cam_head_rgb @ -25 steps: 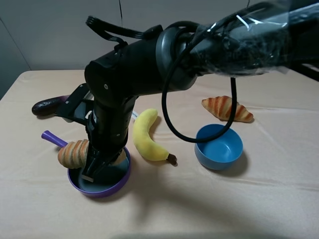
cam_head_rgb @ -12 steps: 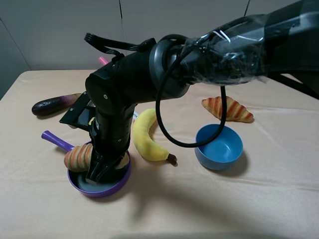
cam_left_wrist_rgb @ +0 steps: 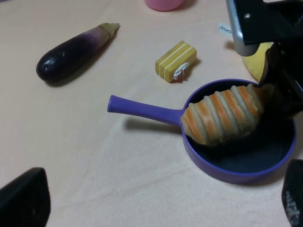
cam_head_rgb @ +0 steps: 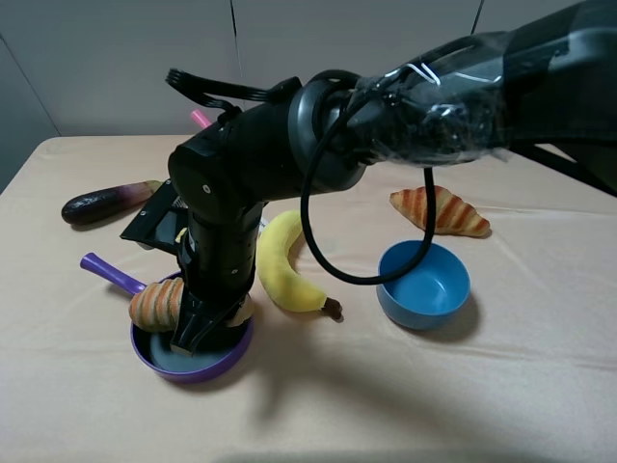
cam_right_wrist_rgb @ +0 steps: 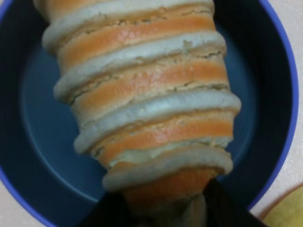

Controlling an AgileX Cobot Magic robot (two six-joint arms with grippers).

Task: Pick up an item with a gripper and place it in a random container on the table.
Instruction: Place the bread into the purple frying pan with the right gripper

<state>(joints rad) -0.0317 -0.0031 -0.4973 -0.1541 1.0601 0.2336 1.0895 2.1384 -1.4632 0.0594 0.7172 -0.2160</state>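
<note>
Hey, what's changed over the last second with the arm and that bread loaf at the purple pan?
The right fingers, shut on the bread loaf, carried it slightly rightward and lower toward the purple pan, and the arm's elbow dropped too. Nothing was let go. The pan, banana, blue bowl, croissant and eggplant stayed put.

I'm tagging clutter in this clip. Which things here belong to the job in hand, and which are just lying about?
Part of the job:
- bread loaf, gripped by the right hand
- purple frying pan under it

Just lying about:
- banana
- croissant
- blue bowl
- eggplant
- yellow striped block
- pink pot, mostly out of view
</note>
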